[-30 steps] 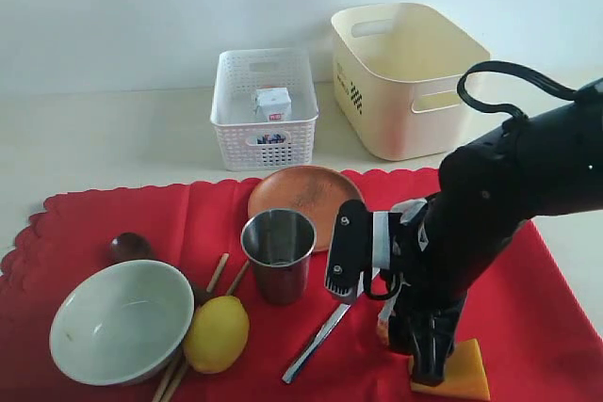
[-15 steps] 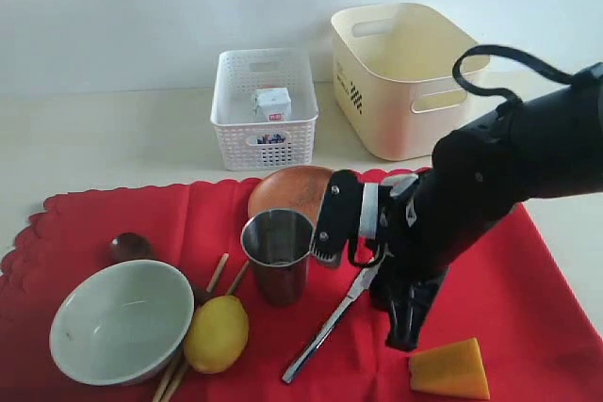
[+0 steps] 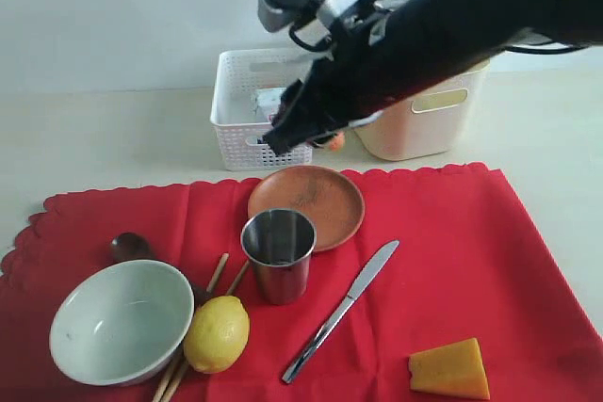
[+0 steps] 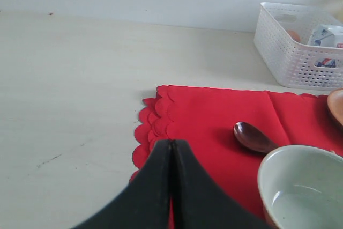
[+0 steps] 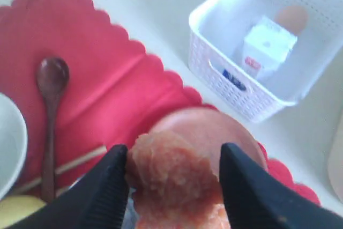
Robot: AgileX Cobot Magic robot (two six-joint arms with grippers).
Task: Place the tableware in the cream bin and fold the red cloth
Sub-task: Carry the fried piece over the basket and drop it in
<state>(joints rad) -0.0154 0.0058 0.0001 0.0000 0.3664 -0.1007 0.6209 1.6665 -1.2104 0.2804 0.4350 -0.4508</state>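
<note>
The red cloth point(image 3: 443, 251) carries a pale bowl point(image 3: 121, 319), steel cup point(image 3: 279, 253), brown plate point(image 3: 316, 197), dark spoon point(image 3: 130, 248), chopsticks point(image 3: 219, 273) and a silver knife point(image 3: 344, 308). At the back right, partly behind my right arm, stands the cream bin point(image 3: 429, 115). My right gripper point(image 3: 320, 138) hangs in the air over the plate's far edge, close to the white basket. In the right wrist view that gripper point(image 5: 174, 167) is shut on a lumpy orange-pink food piece point(image 5: 174, 181). My left gripper point(image 4: 171, 142) is shut and empty above the cloth's scalloped left edge point(image 4: 153, 124).
A white lattice basket point(image 3: 262, 105) behind the cloth holds a milk carton point(image 5: 268, 46) and an egg point(image 5: 292, 19). A lemon point(image 3: 217, 332) lies against the bowl. A cheese wedge point(image 3: 450, 369) sits at the cloth's front right.
My right arm has lifted from beside the cheese at the front right and swung up and back over the plate, carrying the orange-pink piece. The left gripper has stayed shut.
</note>
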